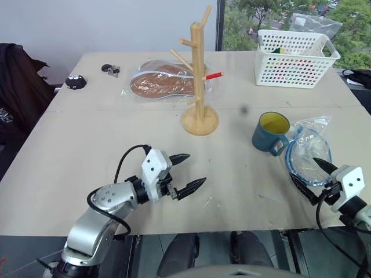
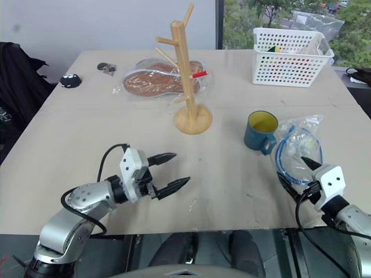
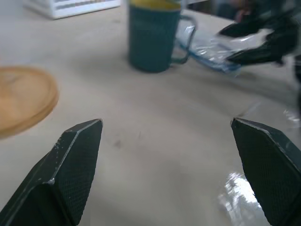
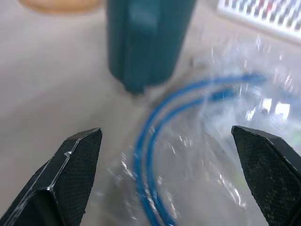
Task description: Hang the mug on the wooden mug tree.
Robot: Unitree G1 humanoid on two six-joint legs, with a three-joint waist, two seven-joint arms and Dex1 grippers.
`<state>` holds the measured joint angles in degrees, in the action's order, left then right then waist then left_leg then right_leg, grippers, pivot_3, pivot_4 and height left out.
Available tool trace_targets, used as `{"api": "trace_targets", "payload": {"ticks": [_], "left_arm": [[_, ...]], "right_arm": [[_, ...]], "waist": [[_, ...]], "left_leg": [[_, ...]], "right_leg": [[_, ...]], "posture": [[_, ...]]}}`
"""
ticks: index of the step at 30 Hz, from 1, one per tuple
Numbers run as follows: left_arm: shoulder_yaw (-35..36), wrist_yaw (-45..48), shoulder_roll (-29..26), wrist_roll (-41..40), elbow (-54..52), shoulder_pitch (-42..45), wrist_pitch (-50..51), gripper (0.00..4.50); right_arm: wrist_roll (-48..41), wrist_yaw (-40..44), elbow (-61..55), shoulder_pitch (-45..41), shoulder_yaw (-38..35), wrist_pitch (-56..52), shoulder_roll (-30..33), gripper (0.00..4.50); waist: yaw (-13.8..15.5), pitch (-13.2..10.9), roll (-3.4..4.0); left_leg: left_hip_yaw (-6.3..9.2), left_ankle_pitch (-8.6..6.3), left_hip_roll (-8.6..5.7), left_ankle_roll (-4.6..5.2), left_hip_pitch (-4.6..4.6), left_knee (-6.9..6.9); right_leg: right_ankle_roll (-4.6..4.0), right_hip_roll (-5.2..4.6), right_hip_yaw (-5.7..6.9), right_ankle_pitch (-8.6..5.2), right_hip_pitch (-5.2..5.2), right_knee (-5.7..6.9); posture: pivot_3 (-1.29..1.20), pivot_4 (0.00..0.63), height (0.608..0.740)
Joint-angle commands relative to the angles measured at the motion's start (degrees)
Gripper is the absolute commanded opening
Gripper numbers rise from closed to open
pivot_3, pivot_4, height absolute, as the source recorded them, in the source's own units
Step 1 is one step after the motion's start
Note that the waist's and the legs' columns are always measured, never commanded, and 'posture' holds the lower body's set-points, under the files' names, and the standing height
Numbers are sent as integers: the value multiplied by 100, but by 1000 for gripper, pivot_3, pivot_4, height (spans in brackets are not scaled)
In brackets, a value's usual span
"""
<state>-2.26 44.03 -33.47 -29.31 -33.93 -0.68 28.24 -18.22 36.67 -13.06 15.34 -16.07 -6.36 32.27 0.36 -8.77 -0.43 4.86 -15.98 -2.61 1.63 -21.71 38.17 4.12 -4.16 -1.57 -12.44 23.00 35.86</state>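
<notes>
The teal-blue mug [image 1: 270, 132] with a yellow inside stands upright on the table, right of centre, its handle turned toward the near right. The wooden mug tree [image 1: 199, 76] stands on its round base left of the mug, its pegs bare. My left gripper [image 1: 188, 172] hovers open over the near middle of the table, pointing toward the mug [image 3: 154, 37]. At the near right edge my right gripper [image 1: 312, 178] is open above a clear plastic bag, with the mug [image 4: 146, 40] just beyond its fingers. Neither gripper holds anything.
A clear bag with a blue cable [image 1: 307, 152] lies beside the mug on the right. A white perforated basket [image 1: 294, 58] stands at the far right. A bagged brown object [image 1: 163, 82] lies behind the tree, with small dark items [image 1: 76, 81] at the far left.
</notes>
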Motion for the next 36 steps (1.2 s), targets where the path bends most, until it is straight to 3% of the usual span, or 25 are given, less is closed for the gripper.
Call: {"api": "trace_targets", "payload": {"ticks": [1,8,13,16,17,18,25,30,36], "left_arm": [[8,94,-165,-369,-502,190,298,4500],[74,56,-393,-695,-880,279,648,4500],[50,156,-473,-728,-856,218,576,4500],[3,132,-448,-697,-808,313,538,4500],[-23,124,-434,-672,-782,351,523,4500],[-41,114,-413,-649,-755,379,505,4500],[-83,160,-367,-642,-712,468,425,4500],[-204,118,-275,-628,-659,707,468,4500],[-445,19,18,-632,-545,1270,523,4500]], "right_arm": [[99,-66,69,-185,231,-573,106,4452],[-56,111,28,-327,497,-1637,354,4452],[-224,127,-97,-425,551,-2469,535,2224],[-15,70,-82,-476,589,-2446,673,748],[66,47,-54,-487,597,-2391,717,591],[125,21,-22,-500,586,-2323,735,16],[344,-223,410,-710,23,-1813,913,16],[652,-754,1467,-1560,-320,-1289,1078,16],[1669,-1507,4976,-4115,213,294,1478,16]], "waist": [[2,0,0],[8,3,-3],[10,12,-18],[33,20,-33],[41,21,-35],[41,21,-35],[47,22,-38],[36,14,-27],[-120,-12,1]], "left_leg": [[1,0,0,0,0,0],[0,-1,1,1,1,1],[1,-1,4,2,8,3],[3,-2,2,3,15,7],[6,-2,2,3,15,7],[8,-2,2,3,15,8],[8,-1,-2,3,14,12],[8,0,-7,2,10,13],[-14,12,-12,-17,14,11]], "right_leg": [[0,0,0,0,0,0],[-1,1,-3,0,-1,-1],[-3,3,-1,-2,-14,-1],[-2,2,1,-2,-26,-4],[-2,3,4,-2,-27,-4],[-2,3,6,-2,-28,-4],[-1,0,5,-2,-31,-4],[-2,-2,5,-1,-28,-4],[-1,-1,-8,1,-24,-3]], "posture": [[0,150,740],[0,150,740],[0,150,740],[0,150,740],[0,150,740],[0,150,740],[0,150,740],[0,150,740],[0,150,740]]}}
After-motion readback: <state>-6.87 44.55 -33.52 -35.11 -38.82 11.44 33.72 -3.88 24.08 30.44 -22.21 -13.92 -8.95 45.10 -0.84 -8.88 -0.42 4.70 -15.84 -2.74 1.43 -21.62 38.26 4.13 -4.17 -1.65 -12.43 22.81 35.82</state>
